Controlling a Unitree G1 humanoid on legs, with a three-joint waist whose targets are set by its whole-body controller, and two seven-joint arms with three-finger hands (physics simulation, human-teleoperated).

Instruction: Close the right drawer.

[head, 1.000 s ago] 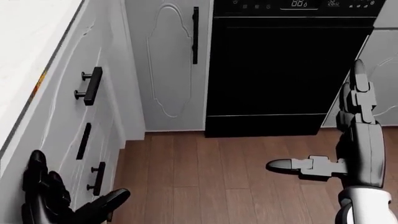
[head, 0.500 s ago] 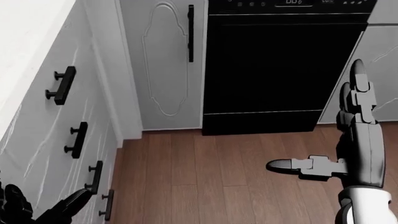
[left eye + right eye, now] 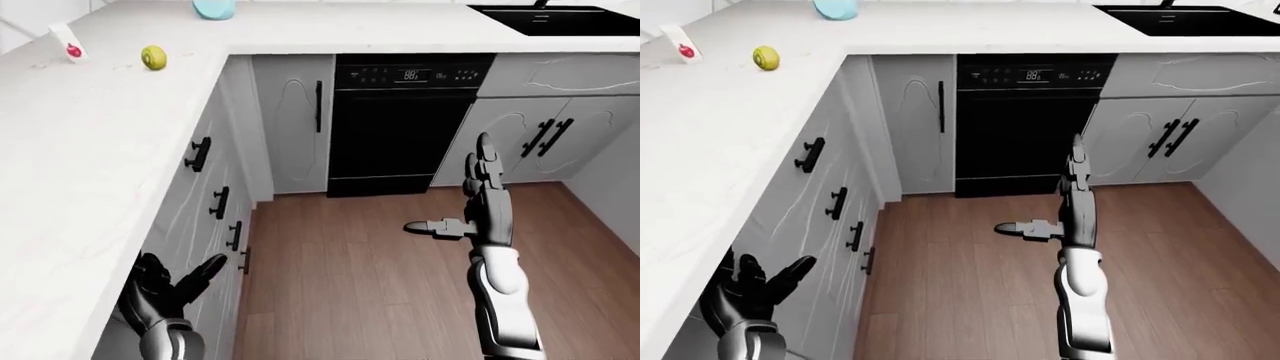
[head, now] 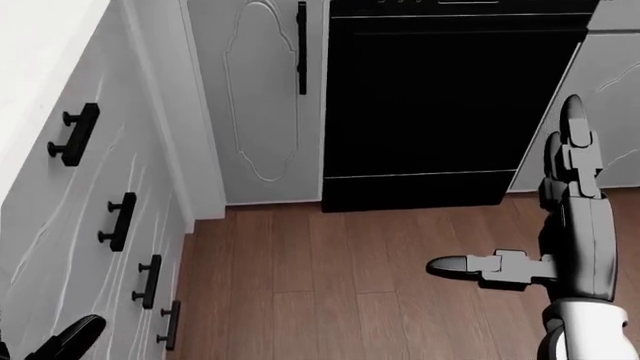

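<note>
Drawers (image 3: pixel 205 202) under the counter (image 3: pixel 90 150) all look flush; no right drawer visibly open.
Left hand (image 3: pixel 750 294) wide below the counter edge, right hand (image 3: pixel 478 214) wide, holding nothing; risk: pushing the wrong front.

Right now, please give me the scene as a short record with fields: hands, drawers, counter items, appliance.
left hand: open, low beside the drawer fronts, touching nothing
right hand: open, fingers up, over the wood floor
drawers: column of fronts with black handles, all look flush
counter items: green fruit, small carton, blue object
appliance: black dishwasher, door shut
</note>
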